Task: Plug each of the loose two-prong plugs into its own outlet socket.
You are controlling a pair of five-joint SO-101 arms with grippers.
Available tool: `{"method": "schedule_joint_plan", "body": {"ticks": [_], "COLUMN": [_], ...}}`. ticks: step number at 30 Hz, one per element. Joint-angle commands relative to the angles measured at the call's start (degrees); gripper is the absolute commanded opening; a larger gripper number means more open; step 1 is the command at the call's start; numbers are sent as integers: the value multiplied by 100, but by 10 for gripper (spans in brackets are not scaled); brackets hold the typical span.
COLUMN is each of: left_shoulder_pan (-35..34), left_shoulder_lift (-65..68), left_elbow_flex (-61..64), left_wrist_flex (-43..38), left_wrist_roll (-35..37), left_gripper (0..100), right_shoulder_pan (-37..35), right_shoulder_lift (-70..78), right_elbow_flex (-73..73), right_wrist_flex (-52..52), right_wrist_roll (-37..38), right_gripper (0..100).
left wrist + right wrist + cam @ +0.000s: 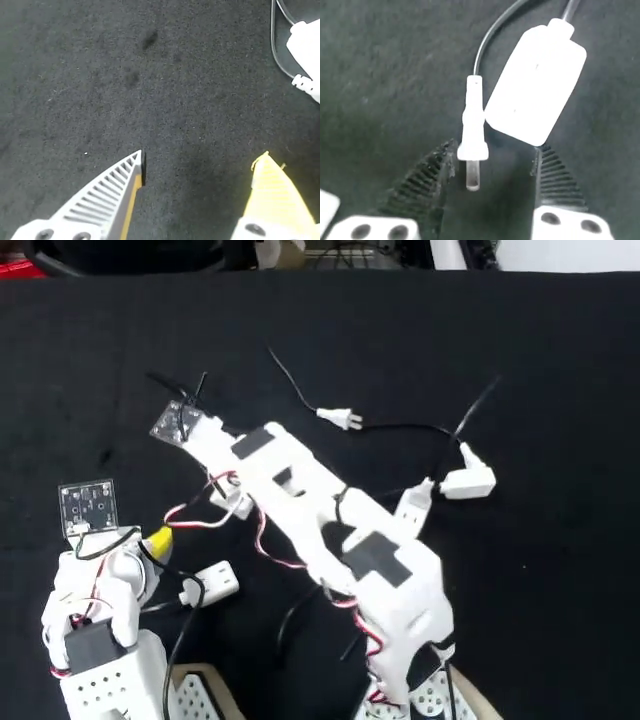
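We see the black worktop [560, 340] carrying both arms. The right arm [300, 500] stretches from the near edge toward the middle, and the left arm [100, 640] sits at the near left corner. The right tool [494, 149] is spread. A white plug [471, 125] lies between its fingers, prong toward it, just beside a socket block [535, 85]. The left tool [202, 155] is spread over the worktop. A second plug [340, 418] lies toward the far edge.

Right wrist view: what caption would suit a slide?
Open black claw straddles the prong end of a white two-prong plug beside a white socket block.
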Motion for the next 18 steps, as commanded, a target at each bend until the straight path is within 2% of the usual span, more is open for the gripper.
{"method": "schedule_joint_plan", "body": {"ticks": [1,5,10,12,15,18], "left_shoulder_pan": [-57,-48,-40,-40,-40,-40], "left_shoulder_lift": [-44,-44,-44,-44,-44,-44], "left_elbow_flex": [-145,-145,-145,-145,-145,-145], "left_wrist_flex": [-123,-123,-123,-123,-123,-123], "left_wrist_roll": [70,70,70,70,70,70], "left_gripper": [342,342,342,342,342,342], "right_shoulder_pan": [70,97,141,246,378,457], "right_shoulder_lift": [295,453,444,444,444,207], "right_elbow_flex": [-549,-901,-954,-954,-963,-1112], "right_wrist_flex": [79,413,589,598,712,1486], "right_wrist_roll": [-18,0,-26,-26,-26,-18], "right_gripper": [230,218,6,38,10,11]}}
